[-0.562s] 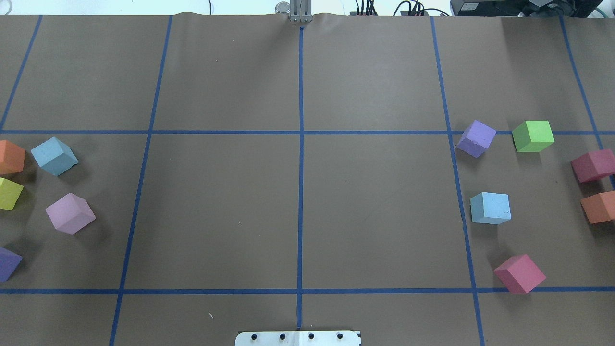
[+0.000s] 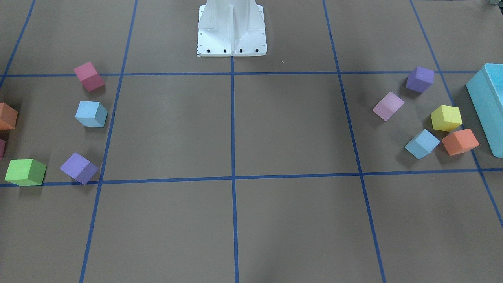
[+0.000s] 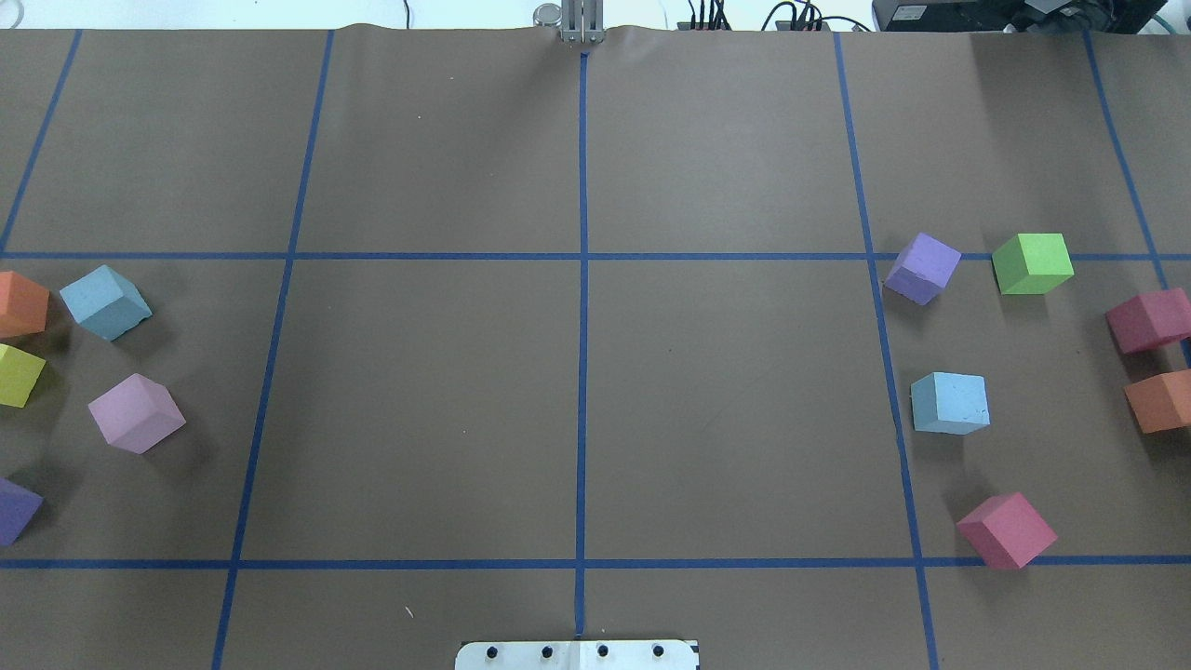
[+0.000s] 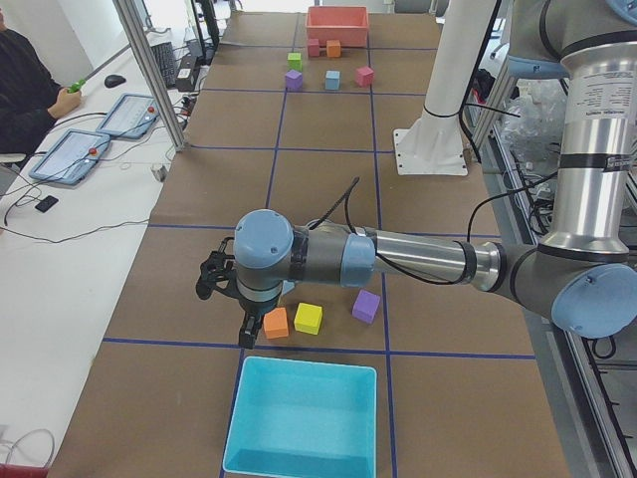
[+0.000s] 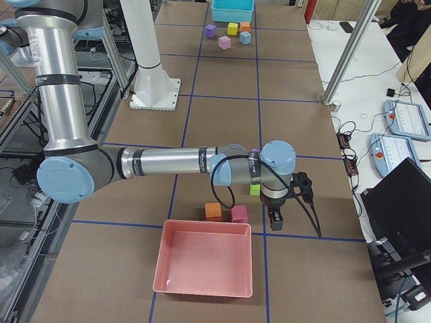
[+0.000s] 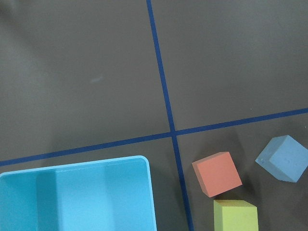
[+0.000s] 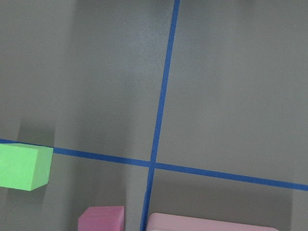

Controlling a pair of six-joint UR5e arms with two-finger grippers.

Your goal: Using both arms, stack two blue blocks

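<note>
Two sky-blue blocks lie far apart on the brown table. One (image 3: 104,302) is at the left, next to an orange cube (image 3: 19,303); it also shows in the left wrist view (image 6: 284,159). The other (image 3: 949,403) lies among other cubes at the right. My left gripper (image 4: 239,324) shows only in the exterior left view, pointing down beside the orange cube (image 4: 276,323). My right gripper (image 5: 276,221) shows only in the exterior right view, beside a dark pink cube (image 5: 239,214). I cannot tell whether either is open. Both arms hide the near blue blocks in the side views.
A turquoise bin (image 2: 489,102) stands at the table's left end and a pink bin (image 5: 205,262) at its right end. Yellow (image 6: 236,216), pink (image 3: 137,412), purple (image 3: 921,268), green (image 3: 1031,263) and dark pink (image 3: 1007,530) cubes lie around the blue ones. The white pedestal (image 2: 232,27) stands at the robot's edge.
</note>
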